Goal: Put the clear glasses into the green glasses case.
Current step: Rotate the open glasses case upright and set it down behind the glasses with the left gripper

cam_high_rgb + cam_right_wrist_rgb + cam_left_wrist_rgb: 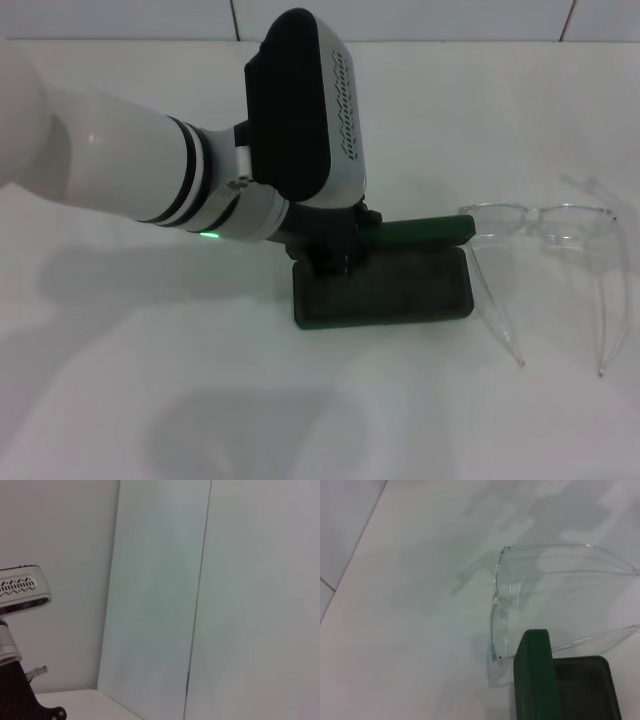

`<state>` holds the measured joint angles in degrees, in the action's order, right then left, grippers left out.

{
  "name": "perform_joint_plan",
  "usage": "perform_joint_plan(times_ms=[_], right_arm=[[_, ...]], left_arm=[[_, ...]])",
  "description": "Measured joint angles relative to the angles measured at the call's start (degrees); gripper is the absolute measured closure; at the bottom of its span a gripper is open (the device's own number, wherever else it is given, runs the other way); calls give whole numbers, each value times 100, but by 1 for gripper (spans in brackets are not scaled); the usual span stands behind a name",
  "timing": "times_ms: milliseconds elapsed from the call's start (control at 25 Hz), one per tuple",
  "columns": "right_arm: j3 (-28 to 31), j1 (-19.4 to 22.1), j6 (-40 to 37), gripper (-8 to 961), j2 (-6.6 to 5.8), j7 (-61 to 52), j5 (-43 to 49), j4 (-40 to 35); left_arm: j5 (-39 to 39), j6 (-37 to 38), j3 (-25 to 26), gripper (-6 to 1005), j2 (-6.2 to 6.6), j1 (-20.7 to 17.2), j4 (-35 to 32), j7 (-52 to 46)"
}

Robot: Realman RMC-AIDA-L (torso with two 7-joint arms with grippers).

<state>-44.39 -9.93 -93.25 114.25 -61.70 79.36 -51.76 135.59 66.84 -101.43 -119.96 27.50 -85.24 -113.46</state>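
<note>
The green glasses case (400, 296) lies open in the middle of the white table, its lid (420, 232) standing up along the far side. My left gripper (335, 256) hangs at the case's left end, right by the lid; the wrist body hides how it stands. The clear glasses (545, 224) lie unfolded just right of the case, front facing away and both thin arms pointing toward me. In the left wrist view the clear glasses (501, 600) sit beyond the lid edge (536, 675) and the dark lining (585, 687). My right gripper is out of view.
A tiled white wall (400, 18) runs behind the table. The right wrist view shows only wall panels (210, 600) and part of the left arm's wrist (20, 587). Bare white tabletop (200, 400) spreads in front and to the left.
</note>
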Motion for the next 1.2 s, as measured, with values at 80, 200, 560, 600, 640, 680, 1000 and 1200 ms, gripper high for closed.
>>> perform_joint_plan(times_ms=[80, 200, 560, 600, 640, 680, 1000, 1200], right_arm=[[1, 0, -6, 85, 0, 0, 0, -1], [1, 0, -8, 85, 0, -1, 0, -1], [1, 9, -9, 85, 0, -1, 0, 3], [1, 13, -9, 85, 0, -1, 0, 4], [1, 17, -9, 85, 0, -1, 0, 5], [1, 19, -9, 85, 0, -1, 0, 4], [1, 53, -9, 84, 0, -1, 0, 3], [56, 79, -9, 84, 0, 0, 1, 3]], left_arm=[[-15, 13, -51, 758, 3, 7, 1, -2], [-18, 7, -82, 744, 4, -11, 2, 2], [-1, -11, -96, 618, 5, -35, -39, 26], [3, -12, -97, 597, 4, -35, -41, 27], [4, -13, -96, 597, 4, -35, -44, 26], [5, -16, -96, 598, 3, -35, -47, 26], [134, -389, -96, 601, -1, -54, -50, 2], [159, -404, -217, 604, -1, -98, -25, -2]])
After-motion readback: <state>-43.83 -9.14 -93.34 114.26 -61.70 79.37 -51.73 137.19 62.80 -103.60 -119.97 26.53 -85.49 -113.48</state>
